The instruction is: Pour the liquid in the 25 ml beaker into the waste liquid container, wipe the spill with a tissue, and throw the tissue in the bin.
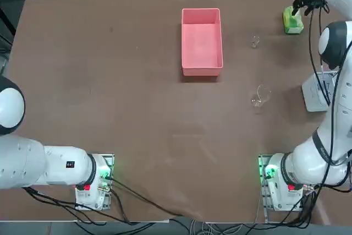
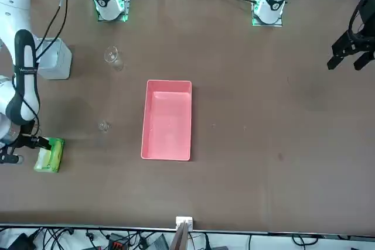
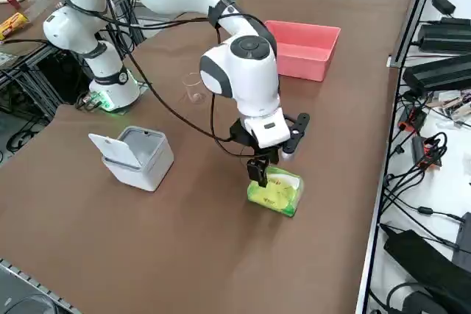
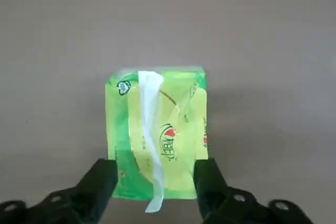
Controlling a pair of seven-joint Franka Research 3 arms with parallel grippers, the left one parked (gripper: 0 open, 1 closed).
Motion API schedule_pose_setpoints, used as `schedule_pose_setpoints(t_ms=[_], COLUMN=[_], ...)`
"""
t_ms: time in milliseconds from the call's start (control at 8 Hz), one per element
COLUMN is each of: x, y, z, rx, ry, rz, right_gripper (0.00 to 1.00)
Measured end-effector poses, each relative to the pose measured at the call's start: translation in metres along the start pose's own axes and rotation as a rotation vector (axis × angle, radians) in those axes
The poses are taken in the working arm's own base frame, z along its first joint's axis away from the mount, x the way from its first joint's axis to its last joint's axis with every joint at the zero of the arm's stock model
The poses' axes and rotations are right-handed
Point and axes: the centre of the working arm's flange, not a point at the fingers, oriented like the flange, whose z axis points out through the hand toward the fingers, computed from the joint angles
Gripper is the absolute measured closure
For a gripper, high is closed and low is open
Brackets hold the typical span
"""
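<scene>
Brown tabletop (image 1: 110, 81) filled every view, with cables trailing off its edges. Near the far right corner of it, as the robot faced, lay the yellow-green tissue pack (image 4: 156, 135), a strip of white tissue (image 4: 151, 129) poking from its slot and draping over one end. The right gripper (image 4: 156, 182) hung directly above the pack, its two black fingers (image 4: 100, 182) spread wide, one on each side of the pack's end, gripping nothing. Between the pack and the pink waste liquid container (image 1: 202, 41) stood the tiny 25 ml beaker (image 1: 255, 42), upright. A larger beaker (image 1: 260, 96) stood nearer the robot's base. At the table's right edge sat the pale grey bin (image 3: 136, 156) with its lid tipped open.
</scene>
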Motion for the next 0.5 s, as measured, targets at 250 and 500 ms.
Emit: schedule_pose_setpoints(t_ms=[250, 500], x=[-0.0008, -0.0007], y=[-0.0002, -0.0003], z=[0.0051, 0.0056], rx=[0.000, -0.001], ry=[-0.007, -0.007], rz=[0.000, 0.000], right_gripper=[0.36, 0.80])
